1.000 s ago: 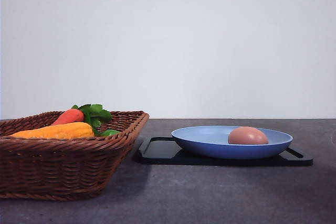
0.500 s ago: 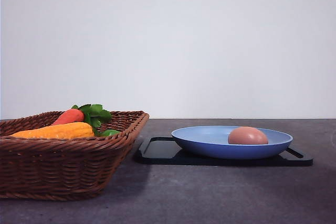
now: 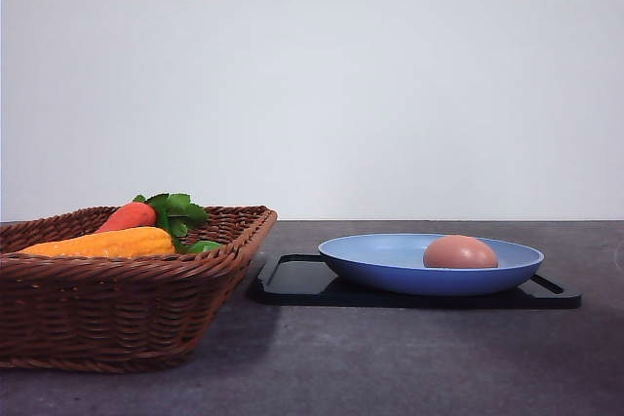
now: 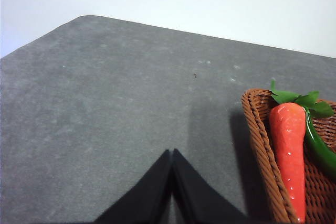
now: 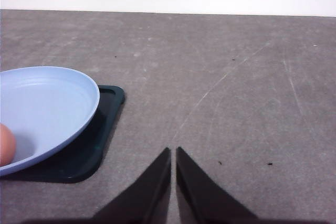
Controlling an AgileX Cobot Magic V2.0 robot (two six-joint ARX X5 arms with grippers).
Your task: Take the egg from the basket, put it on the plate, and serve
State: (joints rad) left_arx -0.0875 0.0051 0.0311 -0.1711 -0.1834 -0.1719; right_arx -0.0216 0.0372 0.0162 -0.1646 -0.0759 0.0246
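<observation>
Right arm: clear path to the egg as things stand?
Probably yes. The egg lies uncovered in the plate, nothing over it. The right end effector is shut and empty above bare table beside the plate and tray; it must open first.

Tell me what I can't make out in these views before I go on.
- Basket floor: front view, hidden by its near wall; only the corn, carrot and a green vegetable's end show.
- Egg: right wrist view, cut by the frame edge.
- Carrot tip: left wrist view, cut by the frame edge.
- Tray middle: front view, covered by the plate.
</observation>
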